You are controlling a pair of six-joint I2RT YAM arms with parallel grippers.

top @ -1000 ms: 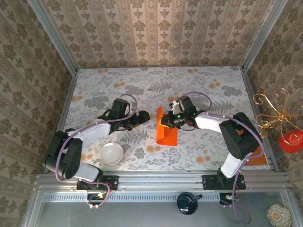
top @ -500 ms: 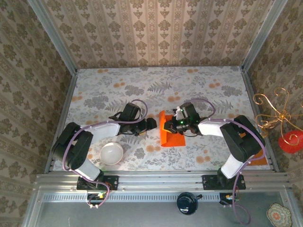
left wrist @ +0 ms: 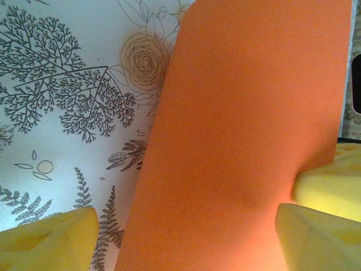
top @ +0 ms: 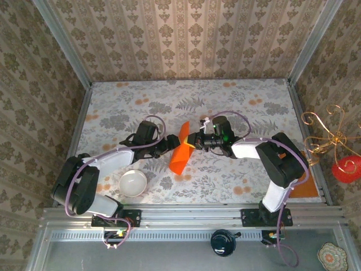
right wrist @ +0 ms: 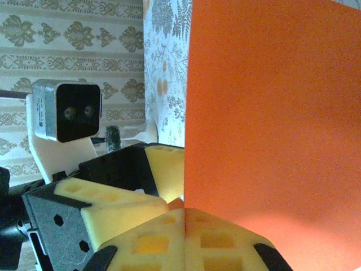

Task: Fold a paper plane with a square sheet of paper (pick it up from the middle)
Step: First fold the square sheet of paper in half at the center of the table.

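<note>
From above, the white bowl [top: 133, 183] stands on the flower-patterned desk [top: 248, 113] near the left arm, and its inside is plain white. The sheet of paper [top: 180, 151] is at the middle of the desk, folded narrow and tilted up off the surface, between the two arms. The right hand [top: 193, 140] meets its upper right edge, and the left hand [top: 164, 144] is just beside its left side. From this height I cannot tell how either hand's jaws stand. A brownish-orange rectangle [top: 307, 191] lies at the desk's right near corner, mostly hidden under the right arm.

In the left wrist view, the left hand [left wrist: 183, 231] is spread wide, with its yellow pads [left wrist: 45, 240] well apart at the bottom corners. The orange sheet runs up between them. More yellow foam touches the sheet's right edge, but whose it is I cannot say. The sheet's upper end is cut off.

In the right wrist view, the right hand [right wrist: 184, 223] has its pads pressed together, pinching the sheet's edge. The sheet stands upright and hides everything to the right. The other arm's wrist camera [right wrist: 65, 110] shows at the left.
</note>
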